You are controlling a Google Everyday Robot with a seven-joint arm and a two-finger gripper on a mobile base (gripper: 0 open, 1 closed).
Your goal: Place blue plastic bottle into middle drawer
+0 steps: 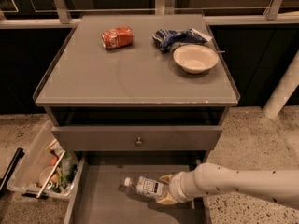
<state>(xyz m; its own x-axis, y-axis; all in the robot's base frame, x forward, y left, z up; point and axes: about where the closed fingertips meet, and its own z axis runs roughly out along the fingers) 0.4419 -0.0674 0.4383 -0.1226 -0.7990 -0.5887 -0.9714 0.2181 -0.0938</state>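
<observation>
Pincer (164,190) clasps one blue plastic bottle (147,187) over the middle drawer (103,197); one can (117,37), one bowl (195,58) above.

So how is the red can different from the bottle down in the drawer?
The red soda can is red all over, while the blue plastic bottle is clear with a white cap and a label.
The red soda can sits up on the cabinet top, but the blue plastic bottle is low in the open middle drawer.
Nothing touches the red soda can, whereas the gripper clasps the blue plastic bottle.
Both lie on their sides.
</observation>
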